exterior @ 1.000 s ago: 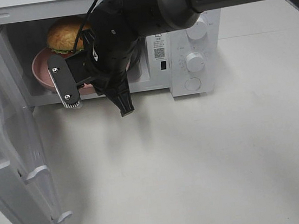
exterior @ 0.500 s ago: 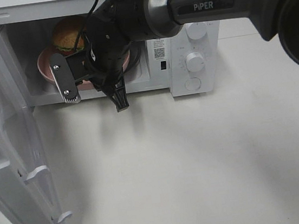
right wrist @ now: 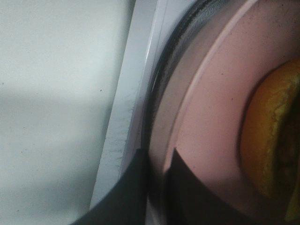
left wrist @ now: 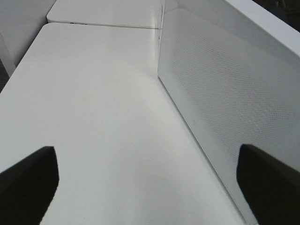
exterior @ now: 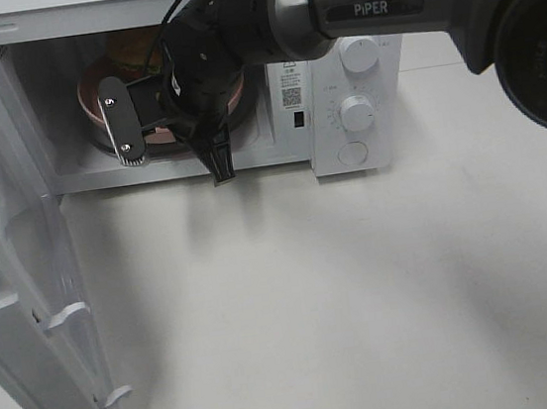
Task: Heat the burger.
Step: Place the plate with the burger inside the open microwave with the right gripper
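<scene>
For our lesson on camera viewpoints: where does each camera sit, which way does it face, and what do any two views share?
Exterior high: above, facing down on the table and open microwave; the right arm reaches in.
Left wrist: on the left arm, facing along the table beside the microwave door; the open left gripper shows.
Right wrist: on the right arm, close on the pink plate and burger; the right gripper is shut on the plate's rim.
Shared: exterior and right wrist both show plate and burger.

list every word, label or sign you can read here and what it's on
"PiPER": white letters on the right arm, on its dark link.
QR sticker and small print on the microwave panel: too small to read.
Markings round the knobs: too small to read.
Wrist views: no text.
</scene>
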`<move>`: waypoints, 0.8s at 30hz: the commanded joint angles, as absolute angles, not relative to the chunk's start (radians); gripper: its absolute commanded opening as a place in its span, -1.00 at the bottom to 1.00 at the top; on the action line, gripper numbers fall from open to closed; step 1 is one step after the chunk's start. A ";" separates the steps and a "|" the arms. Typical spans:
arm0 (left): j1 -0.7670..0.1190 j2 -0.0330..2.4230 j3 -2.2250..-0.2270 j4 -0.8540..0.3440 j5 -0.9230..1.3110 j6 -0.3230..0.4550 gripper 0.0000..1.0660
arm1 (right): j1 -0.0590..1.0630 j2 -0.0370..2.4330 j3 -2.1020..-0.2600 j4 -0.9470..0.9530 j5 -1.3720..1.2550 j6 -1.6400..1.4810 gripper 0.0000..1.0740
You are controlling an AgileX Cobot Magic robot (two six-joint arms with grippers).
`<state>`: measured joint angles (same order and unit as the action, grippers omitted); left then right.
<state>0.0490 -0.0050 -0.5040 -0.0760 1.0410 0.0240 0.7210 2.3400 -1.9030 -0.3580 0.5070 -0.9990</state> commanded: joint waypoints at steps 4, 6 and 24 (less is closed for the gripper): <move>0.047 -0.026 -0.504 -0.077 1.037 0.022 0.83 | 0.719 2.356 -1.949 -0.391 0.417 -1.001 -1.00; 0.047 -0.026 -0.504 -0.077 1.037 0.021 0.83 | 0.719 2.366 -1.966 -0.388 0.423 -1.001 -1.00; 0.047 -0.026 -0.504 -0.062 1.037 0.021 0.83 | 0.708 2.424 -2.027 -0.384 0.427 -0.940 -0.78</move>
<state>0.0490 -0.0050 -0.5040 -0.0630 1.0410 0.0240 0.7140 2.4390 -2.0080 -0.3650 0.4820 -0.9630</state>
